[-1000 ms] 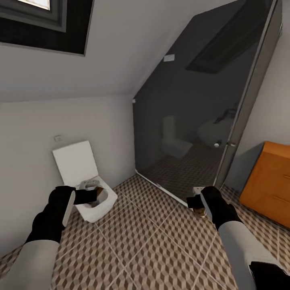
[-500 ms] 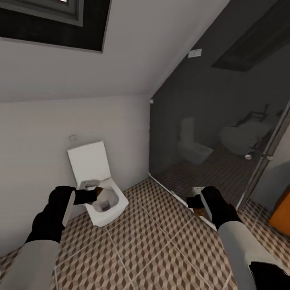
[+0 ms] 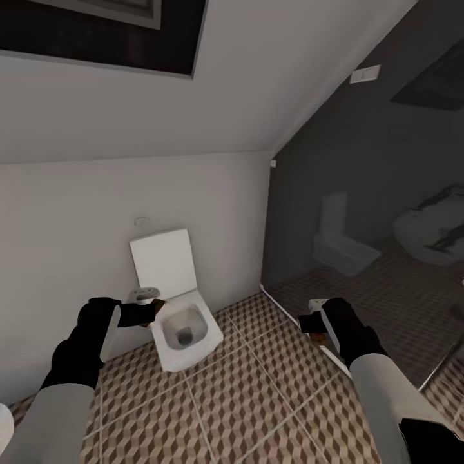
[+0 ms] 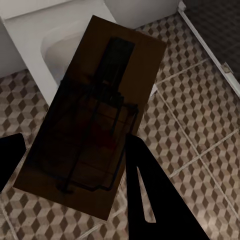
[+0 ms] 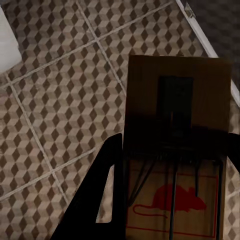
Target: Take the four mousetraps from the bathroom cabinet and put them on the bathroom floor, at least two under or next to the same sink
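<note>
Each of my grippers carries a mousetrap above the bathroom floor (image 3: 258, 399) of cube-patterned tiles. My left gripper (image 3: 149, 314) is shut on a dark-brown mousetrap (image 3: 156, 303), held in front of the toilet. In the left wrist view this mousetrap (image 4: 95, 120) lies between the black fingers (image 4: 150, 200) of the left gripper (image 4: 72, 145). My right gripper (image 3: 310, 324) is shut on another mousetrap (image 3: 317, 336). The right wrist view shows that mousetrap (image 5: 175, 100) with a red mouse print, clamped in the right gripper (image 5: 176, 142). The cabinet is out of view, and only the edge of the sink shows at the lower left, with its reflection in the dark glass.
A white square toilet (image 3: 183, 322) with its lid up stands against the white wall ahead on the left. A dark glass shower wall (image 3: 374, 225) on a white floor rail (image 3: 283, 308) runs along the right. Tiled floor (image 5: 60, 100) spreads below both grippers.
The whole picture has shifted right, so the camera has turned left. The orange-brown cabinet has left the picture at the right. Both grippers still hold their mousetraps in the same pose.
</note>
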Controlling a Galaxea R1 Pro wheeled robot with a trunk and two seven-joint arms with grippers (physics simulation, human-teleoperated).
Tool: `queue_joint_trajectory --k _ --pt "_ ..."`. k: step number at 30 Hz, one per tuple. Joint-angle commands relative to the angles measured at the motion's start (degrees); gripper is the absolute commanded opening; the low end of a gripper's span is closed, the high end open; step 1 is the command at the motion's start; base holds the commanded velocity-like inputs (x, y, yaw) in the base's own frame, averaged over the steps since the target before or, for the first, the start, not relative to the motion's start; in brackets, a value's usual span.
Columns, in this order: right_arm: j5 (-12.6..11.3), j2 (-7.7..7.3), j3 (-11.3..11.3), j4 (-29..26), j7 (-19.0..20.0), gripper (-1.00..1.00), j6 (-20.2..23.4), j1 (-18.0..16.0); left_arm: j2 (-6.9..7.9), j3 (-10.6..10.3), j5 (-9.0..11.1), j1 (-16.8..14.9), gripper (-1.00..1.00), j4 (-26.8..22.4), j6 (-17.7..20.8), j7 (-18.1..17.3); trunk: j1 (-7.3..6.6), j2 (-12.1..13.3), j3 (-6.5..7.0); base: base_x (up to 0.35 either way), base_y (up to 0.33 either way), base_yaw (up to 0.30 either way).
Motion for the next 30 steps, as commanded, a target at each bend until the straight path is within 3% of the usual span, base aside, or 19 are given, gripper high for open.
queue_joint_trajectory --k 1,30 --pt "0.6 0.01 -0.1 -0.1 0.5 -1.00 0.2 0.0 -0.02 0.1 -0.4 -0.1 -1.00 0.0 0.2 -0.4 0.04 -0.1 -0.10 0.305 -0.074 0.270" --pt "0.6 0.01 -0.1 -0.1 0.5 -1.00 0.2 0.0 0.05 0.1 -0.4 -0.1 -1.00 0.3 0.2 -0.3 0.04 -0.1 -0.68 0.305 -0.074 0.270"
